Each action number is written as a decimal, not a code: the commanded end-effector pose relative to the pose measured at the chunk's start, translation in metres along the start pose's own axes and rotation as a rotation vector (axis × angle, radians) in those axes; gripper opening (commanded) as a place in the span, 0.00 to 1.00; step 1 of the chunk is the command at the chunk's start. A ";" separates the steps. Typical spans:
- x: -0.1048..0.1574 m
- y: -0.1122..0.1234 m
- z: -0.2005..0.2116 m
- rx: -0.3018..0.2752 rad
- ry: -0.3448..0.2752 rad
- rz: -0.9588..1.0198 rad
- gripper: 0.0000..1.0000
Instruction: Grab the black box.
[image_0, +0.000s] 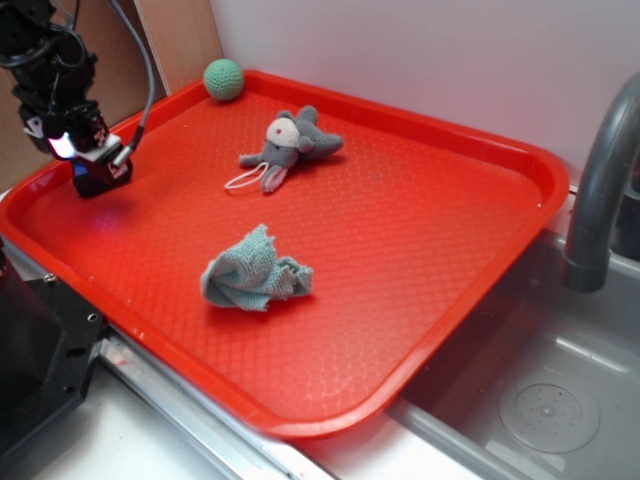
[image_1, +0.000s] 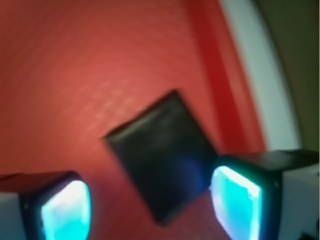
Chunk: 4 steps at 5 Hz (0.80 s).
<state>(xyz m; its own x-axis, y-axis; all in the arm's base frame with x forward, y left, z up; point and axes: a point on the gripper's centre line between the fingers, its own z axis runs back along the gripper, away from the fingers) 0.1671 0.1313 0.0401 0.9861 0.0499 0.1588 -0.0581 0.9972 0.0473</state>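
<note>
A: Where was the black box (image_1: 161, 169) on the red tray (image_0: 420, 250)?

B: At its left edge, under the pincer (image_1: 150, 202). The pincer stood open, holding nothing, one finger on each side, probably ready to close.

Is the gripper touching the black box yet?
Cannot tell. In the blurred wrist view the black box lies between the gripper pads; the right pad overlaps its corner, showing neither gap nor contact.
</note>
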 end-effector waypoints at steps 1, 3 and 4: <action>0.017 -0.004 -0.003 0.006 0.043 -0.490 1.00; 0.009 0.006 -0.009 0.034 0.151 -0.503 1.00; 0.008 0.008 -0.001 0.091 0.165 -0.504 1.00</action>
<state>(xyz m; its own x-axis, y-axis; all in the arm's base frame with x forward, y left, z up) 0.1778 0.1283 0.0312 0.9045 -0.4189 -0.0792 0.4264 0.8903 0.1598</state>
